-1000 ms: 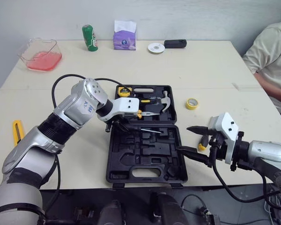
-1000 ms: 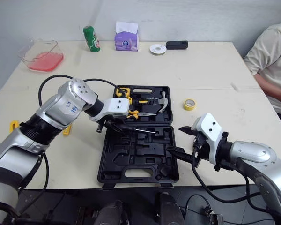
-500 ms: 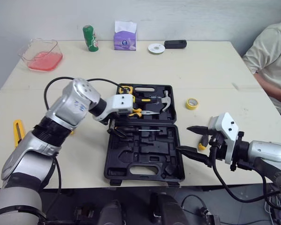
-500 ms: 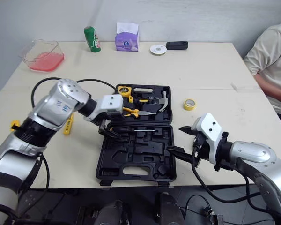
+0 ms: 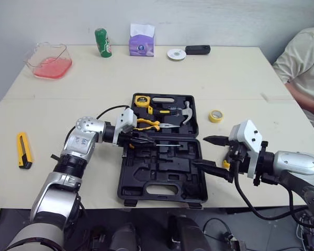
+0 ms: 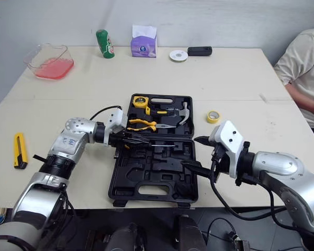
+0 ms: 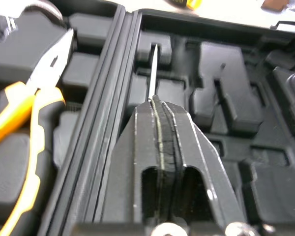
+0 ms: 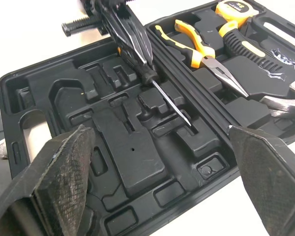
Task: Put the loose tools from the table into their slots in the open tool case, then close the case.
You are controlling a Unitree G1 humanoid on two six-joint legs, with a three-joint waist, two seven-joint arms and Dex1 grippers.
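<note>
The left arm [image 5: 83, 141] is silver metal with black ribbed bands at its joints, a white housing [image 5: 127, 119] at the wrist and a black cable [image 5: 107, 109] looping over it. The right arm [image 5: 298, 163] is silver too, with a white wrist block [image 5: 246, 137] and a black cord [image 5: 239, 188] beneath. Both end in long, pointed black jaws; the right pair's inner faces are finely textured.

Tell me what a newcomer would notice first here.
The open black case at the front middle of the table stands out, with yellow-handled pliers and a hammer in its far half. The left gripper is shut on a screwdriver lying in the near half, while the right gripper hangs open at the case's right edge. A yellow knife lies loose on the table to the left.
</note>
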